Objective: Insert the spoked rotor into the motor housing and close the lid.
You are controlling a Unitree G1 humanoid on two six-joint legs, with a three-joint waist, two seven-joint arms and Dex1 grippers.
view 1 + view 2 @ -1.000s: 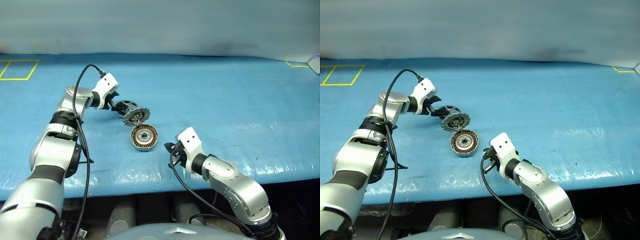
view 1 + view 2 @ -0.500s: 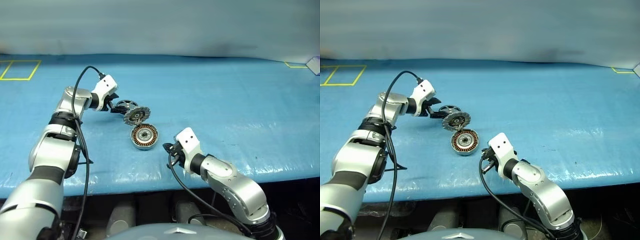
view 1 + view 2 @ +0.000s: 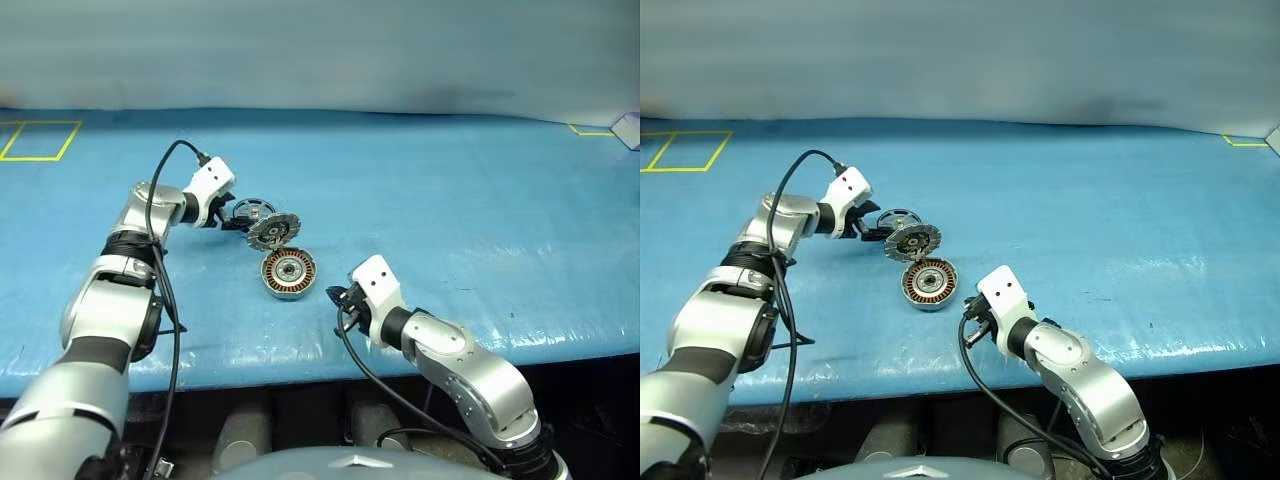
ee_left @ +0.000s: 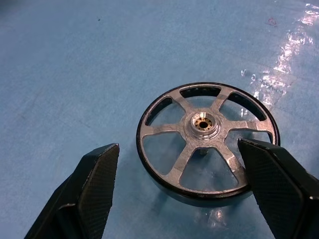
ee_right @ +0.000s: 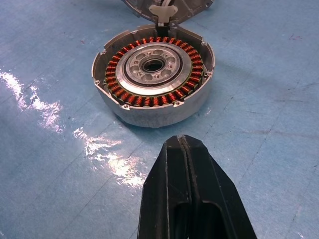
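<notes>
Left eye view, from left to right: the left claw [image 3: 226,213] stands wide, its fingers [image 4: 94,184] either side of the spoked rotor [image 4: 207,142] lying flat on the blue worktop [image 3: 450,190], apparently set for a grasp. At centre, the lid [image 3: 273,232] is tipped up, leaving the motor housing [image 3: 288,273] free to receive it. Lower right of centre, the right claw [image 3: 336,296] is pinched closed, empty, near the housing.

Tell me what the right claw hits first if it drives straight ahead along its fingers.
Most likely the motor housing: it sits directly ahead of the shut right claw, with bare blue table between them. Its near wall would be met first, though the gap is hard to judge.
</notes>
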